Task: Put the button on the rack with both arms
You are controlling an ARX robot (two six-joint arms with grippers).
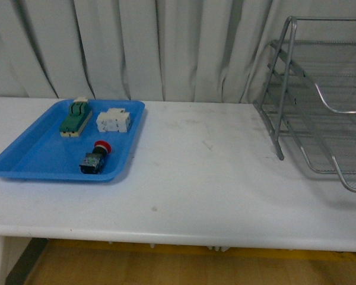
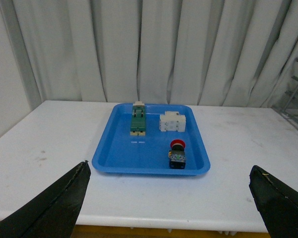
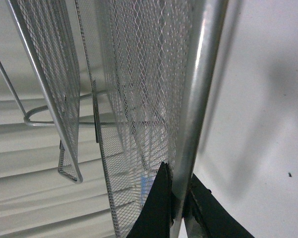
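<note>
Nothing has been carried over yet, by the look of it. The button lies on its side in the blue tray, near the tray's front edge, with a green-and-cream switch and a white block behind it. The rack stands well apart at the other end of the table, and I see no button on its tiers. The left tool hangs short of the tray, spread wide and holding nothing. The right tool is nearly shut, close beside one of the rack's upright tubes. So picking up the button, carrying it across and setting it down are all left.
</note>
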